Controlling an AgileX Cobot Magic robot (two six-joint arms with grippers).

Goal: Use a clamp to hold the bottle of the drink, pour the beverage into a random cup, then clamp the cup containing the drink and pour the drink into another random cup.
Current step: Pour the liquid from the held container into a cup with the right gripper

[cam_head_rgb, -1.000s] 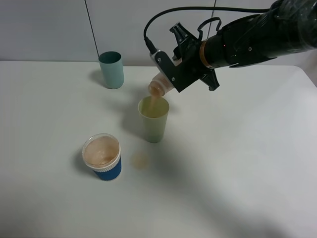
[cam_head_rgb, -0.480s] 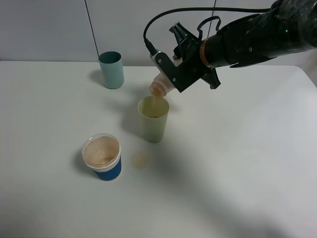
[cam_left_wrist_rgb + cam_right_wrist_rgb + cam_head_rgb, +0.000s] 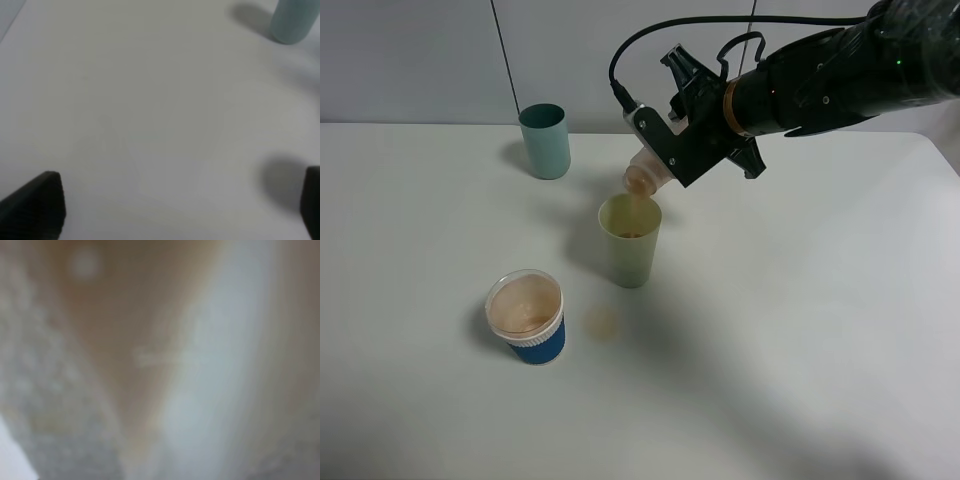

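White table (image 3: 820, 300), open room on its right side: the clamp (image 3: 663, 160) grips the tilted bottle (image 3: 640, 178) above the yellow-green cup (image 3: 629, 250); left gripper (image 3: 172, 210) gapes wide, empty.

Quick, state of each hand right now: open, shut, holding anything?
Left hand: open, holding nothing.
Right hand: shut on the bottle, which is tipped over the yellow-green cup.
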